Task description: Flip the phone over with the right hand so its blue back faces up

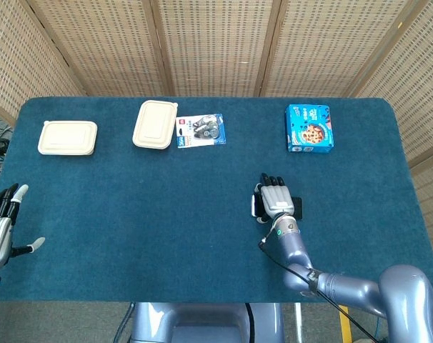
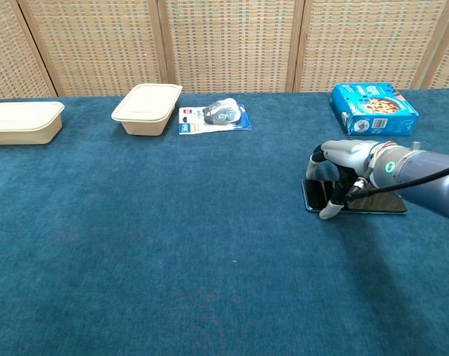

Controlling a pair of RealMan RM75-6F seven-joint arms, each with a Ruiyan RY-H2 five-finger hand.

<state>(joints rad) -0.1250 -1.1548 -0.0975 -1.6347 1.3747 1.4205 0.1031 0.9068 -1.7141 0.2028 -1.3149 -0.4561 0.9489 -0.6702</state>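
Note:
The phone (image 2: 373, 202) lies flat on the blue tablecloth, dark screen up, at the right of the table; in the head view both its ends show past the hand. My right hand (image 2: 341, 165) (image 1: 275, 199) arches over the phone. Its fingers curl down at the far edge and its thumb (image 2: 327, 213) touches the near edge, so the phone sits between them. My left hand (image 1: 1, 230) hovers at the table's front left edge with its fingers spread, holding nothing; the chest view does not show it.
A blue cookie box (image 2: 373, 107) stands behind the phone at the back right. A packaged item on a card (image 2: 215, 116) and two beige lidded containers (image 2: 146, 108) (image 2: 23, 122) line the back left.

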